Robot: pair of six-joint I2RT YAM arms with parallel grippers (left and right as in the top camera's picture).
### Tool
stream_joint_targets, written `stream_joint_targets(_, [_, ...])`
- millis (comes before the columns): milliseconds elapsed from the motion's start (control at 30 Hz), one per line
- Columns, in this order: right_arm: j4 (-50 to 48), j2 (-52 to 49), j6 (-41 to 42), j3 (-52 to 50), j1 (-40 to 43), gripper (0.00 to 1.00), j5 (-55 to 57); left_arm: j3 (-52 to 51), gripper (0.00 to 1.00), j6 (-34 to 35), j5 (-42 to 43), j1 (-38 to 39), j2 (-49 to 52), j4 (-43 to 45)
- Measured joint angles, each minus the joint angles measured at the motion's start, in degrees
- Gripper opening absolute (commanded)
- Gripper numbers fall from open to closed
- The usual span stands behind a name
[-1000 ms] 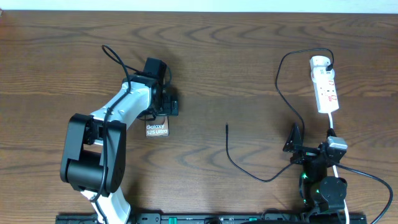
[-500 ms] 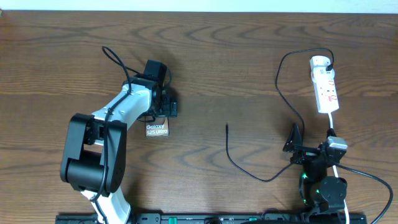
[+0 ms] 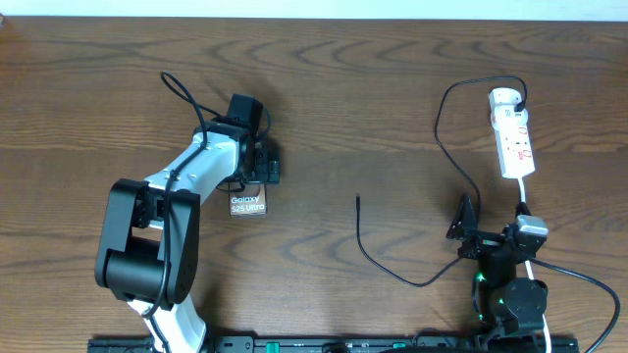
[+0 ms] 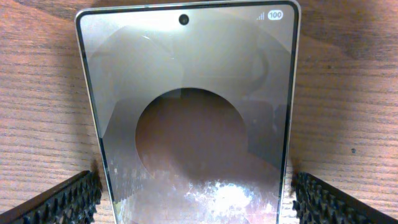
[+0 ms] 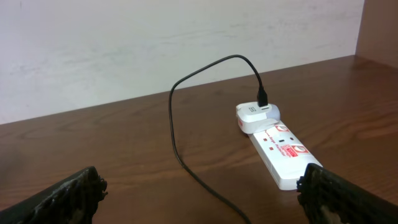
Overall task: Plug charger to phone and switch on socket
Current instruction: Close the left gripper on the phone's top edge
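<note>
Overhead, I see a dark wooden table [image 3: 392,59] with both arms at its near edge. The left gripper [image 4: 196,205] is reached out over the Galaxy smartphone [image 3: 247,203], which lies flat, screen up, left of centre. In the left wrist view the phone fills the frame, and one ribbed black finger pad [image 4: 62,202] sits just beside each long edge at its lower end. The jaws are spread to about the phone's width. I cannot tell whether the pads touch the frame.

The right gripper [image 5: 205,205] is held up above the table's right near corner, spread wide and holding nothing. Its wrist camera looks toward the white power strip [image 5: 283,149], which lies at the far right of the table. A white plug adapter [image 5: 256,115] sits at the strip's far end, and the thin black charger cable [image 5: 171,118] is plugged into it.

From there the cable loops left, then runs down the table and curls toward the middle. Its connector tip [image 3: 359,201] lies loose on the wood, between the two arms and well apart from the phone.
</note>
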State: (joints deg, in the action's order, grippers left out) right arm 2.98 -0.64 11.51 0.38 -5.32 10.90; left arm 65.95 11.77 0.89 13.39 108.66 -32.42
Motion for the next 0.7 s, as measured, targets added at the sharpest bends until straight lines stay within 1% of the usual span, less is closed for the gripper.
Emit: stream_joint_targets(700, [0.0,0.0,0.0,0.0,0.0,0.99,0.0,-0.5,0.98,0.0,-0.2,0.0,0.0,0.3])
